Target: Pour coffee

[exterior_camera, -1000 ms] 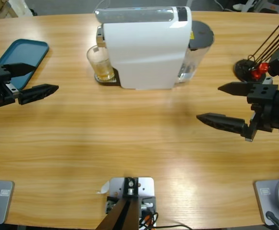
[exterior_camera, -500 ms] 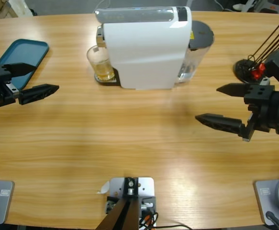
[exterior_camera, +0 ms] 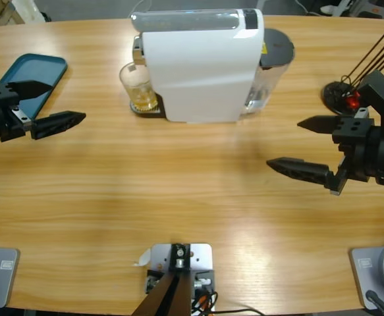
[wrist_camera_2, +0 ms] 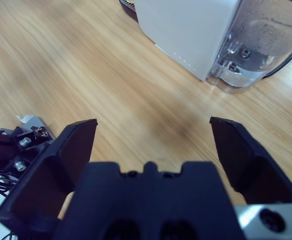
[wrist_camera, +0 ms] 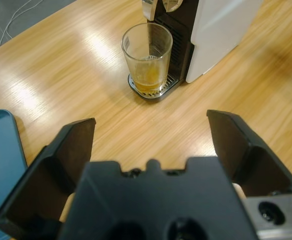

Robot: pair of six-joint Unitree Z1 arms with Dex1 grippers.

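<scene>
High view: left gripper (exterior_camera: 41,105) sits at the table's left edge, jaws spread wide, nothing between them. One jaw is over the teal tray (exterior_camera: 45,69), the other over bare wood. Right gripper (exterior_camera: 298,145) is at the right side, jaws also spread, empty, over bare table (exterior_camera: 178,191).

Glass tumbler (exterior_camera: 137,87) stands upright on the drip grate under the spout of the white coffee machine (exterior_camera: 201,66), at the machine's left end. Coffee (exterior_camera: 143,102) is a shallow amber layer in the bottom of the glass.

Left wrist view looks straight at the tumbler (wrist_camera: 147,58) and coffee (wrist_camera: 148,85), well apart from the jaws. Right wrist view shows the machine's clear water tank (wrist_camera_2: 258,42) and bare wood ahead. Black stand with thin rods (exterior_camera: 340,92) sits behind the right arm.
</scene>
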